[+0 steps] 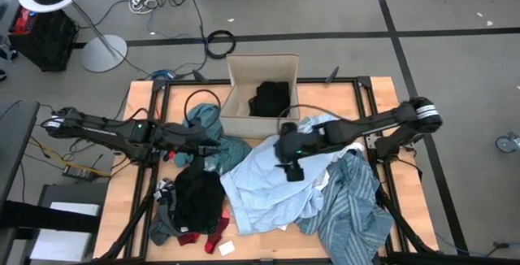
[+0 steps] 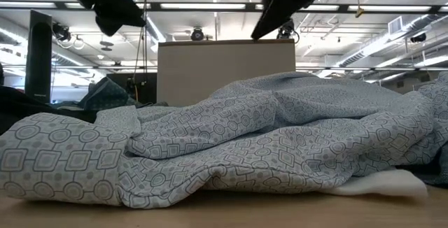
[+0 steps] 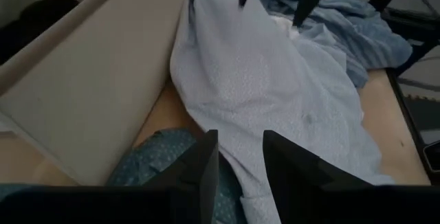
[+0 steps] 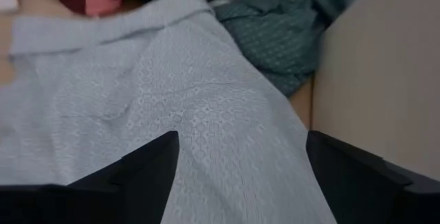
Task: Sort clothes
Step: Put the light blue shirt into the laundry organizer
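over the middle of the table [image 1: 138, 208], the right hand [image 1: 290, 164] hangs w/ fingers spread wide and nothing between them, just above the big light-blue shirt [image 1: 268, 188] that lies crumpled from the box front toward the near edge. the cardboard box [image 1: 262, 94] at the table's far side already holds a black garment [image 1: 270, 98]. the left hand [image 1: 213, 145] hangs high by the teal piece [image 1: 213, 127] beside the box, fingers part open, gripping nothing as far as its wrist view shows. the rest is unsorted: black piece [image 1: 199, 198] and small red items [image 1: 213, 232] at left front, striped shirt [image 1: 349, 208] at right. looks like the step between picks; next the right hand likely needs to drop onto a raised fold of the light-blue shirt and pinch enough cloth to lift it free w/o dragging the teal piece along.
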Controlling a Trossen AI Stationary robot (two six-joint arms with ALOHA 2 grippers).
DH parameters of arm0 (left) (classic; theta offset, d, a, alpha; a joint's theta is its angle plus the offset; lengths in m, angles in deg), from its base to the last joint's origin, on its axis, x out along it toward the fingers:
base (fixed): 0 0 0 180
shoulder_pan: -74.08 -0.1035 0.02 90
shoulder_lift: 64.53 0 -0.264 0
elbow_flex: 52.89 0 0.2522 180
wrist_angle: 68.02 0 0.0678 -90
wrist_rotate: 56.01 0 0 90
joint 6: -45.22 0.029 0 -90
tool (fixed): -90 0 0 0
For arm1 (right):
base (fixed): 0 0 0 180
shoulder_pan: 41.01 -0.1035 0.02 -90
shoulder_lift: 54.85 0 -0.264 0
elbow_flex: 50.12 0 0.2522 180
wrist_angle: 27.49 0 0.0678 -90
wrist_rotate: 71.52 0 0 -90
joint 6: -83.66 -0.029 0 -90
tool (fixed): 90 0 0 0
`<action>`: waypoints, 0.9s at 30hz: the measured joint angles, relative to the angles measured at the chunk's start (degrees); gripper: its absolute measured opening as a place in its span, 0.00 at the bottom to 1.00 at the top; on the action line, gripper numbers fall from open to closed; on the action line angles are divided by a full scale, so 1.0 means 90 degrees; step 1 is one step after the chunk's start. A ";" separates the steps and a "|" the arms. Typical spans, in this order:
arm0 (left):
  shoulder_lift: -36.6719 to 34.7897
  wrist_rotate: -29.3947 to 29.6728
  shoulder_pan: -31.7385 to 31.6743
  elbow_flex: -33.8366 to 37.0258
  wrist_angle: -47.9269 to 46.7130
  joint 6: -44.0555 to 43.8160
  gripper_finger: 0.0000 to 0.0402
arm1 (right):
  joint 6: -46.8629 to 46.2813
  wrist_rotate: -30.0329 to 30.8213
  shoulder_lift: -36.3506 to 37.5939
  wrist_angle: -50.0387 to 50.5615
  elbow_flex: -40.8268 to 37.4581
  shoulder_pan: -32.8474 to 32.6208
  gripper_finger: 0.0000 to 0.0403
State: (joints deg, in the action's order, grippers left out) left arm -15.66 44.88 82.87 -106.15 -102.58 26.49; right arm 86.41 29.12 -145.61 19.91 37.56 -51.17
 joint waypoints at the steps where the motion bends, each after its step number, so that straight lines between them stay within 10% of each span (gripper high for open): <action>1: -0.0046 -0.0003 0.0003 0.0066 0.0044 -0.0043 0.30 | 0.0042 -0.0014 -0.0213 0.0076 0.0155 0.0002 0.79; 20: -0.0234 -0.0055 0.0037 0.0267 0.0222 -0.0087 0.30 | 0.0173 -0.0503 -0.2085 0.0791 0.1067 0.0328 0.75; 27: -0.0232 -0.0051 0.0037 0.0267 0.0265 -0.0143 0.30 | 0.0233 -0.0545 -0.1841 0.1198 0.1060 0.0308 0.35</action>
State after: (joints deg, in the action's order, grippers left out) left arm -17.75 44.42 83.21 -103.76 -100.19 25.21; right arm 88.50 24.22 -162.18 30.69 47.10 -48.39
